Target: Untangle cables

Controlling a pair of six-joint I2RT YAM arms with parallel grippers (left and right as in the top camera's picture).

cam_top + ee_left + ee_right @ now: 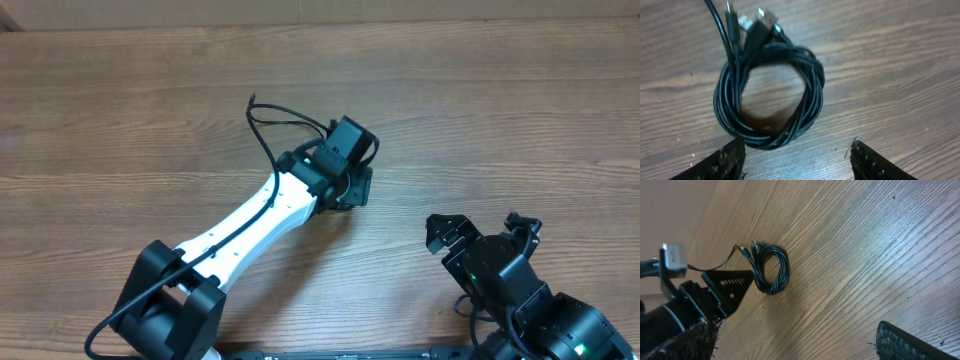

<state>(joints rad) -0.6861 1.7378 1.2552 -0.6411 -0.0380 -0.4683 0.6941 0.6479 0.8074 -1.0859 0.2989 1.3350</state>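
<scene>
- The cables [812,87] lie on the wooden table [900,65], wound into one round coil, with their plug ends [762,17] bunched at its far side.
- The left gripper [797,160] hangs just at the coil's near edge, jaws apart, nothing clamped.
- The right gripper [795,330] is spread wide and empty, well apart from the coil.

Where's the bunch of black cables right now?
In the left wrist view, the coiled cables lie on the wooden table, just ahead of the left gripper.
</scene>
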